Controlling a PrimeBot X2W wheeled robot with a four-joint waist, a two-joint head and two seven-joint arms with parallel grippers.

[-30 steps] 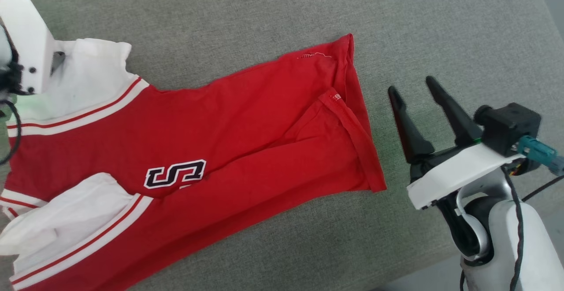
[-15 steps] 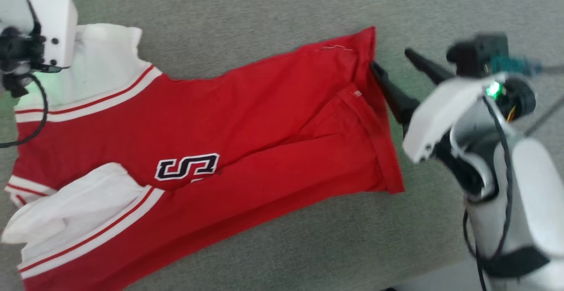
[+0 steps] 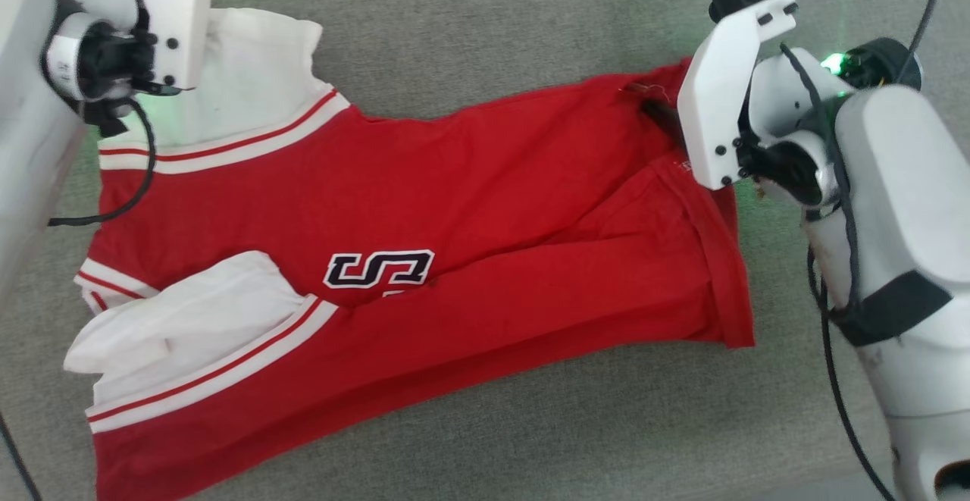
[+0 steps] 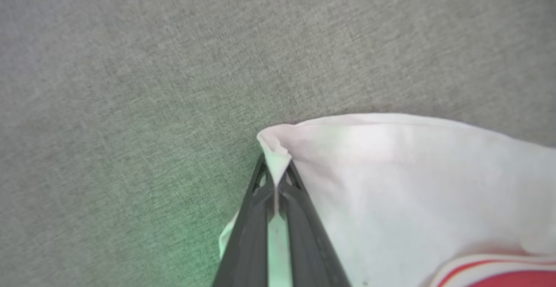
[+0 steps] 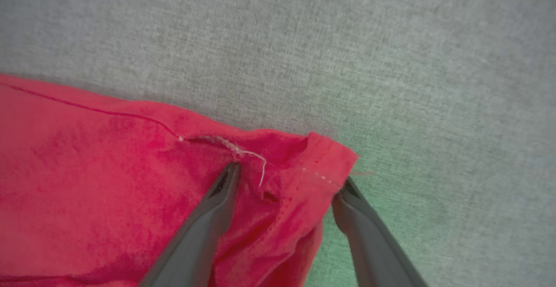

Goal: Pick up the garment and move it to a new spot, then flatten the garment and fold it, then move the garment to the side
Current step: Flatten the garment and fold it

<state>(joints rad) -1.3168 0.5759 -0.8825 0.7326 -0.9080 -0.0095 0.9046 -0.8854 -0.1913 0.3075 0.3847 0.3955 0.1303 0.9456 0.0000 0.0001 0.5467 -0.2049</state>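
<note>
Head view: garment (image 3: 424, 205) lies spread across centre of frame on grey fabric surface (image 3: 485, 23); white cuffs at left, red hem at right.
Left wrist view: left gripper (image 4: 275, 178) pressed together, pinching garment's white corner, lower centre.
Right wrist view: right gripper (image 5: 291, 176) spread, fingers straddling red hem corner, lower centre.

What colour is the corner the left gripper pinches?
White: the garment corner in the left gripper; best in left wrist view.
</note>
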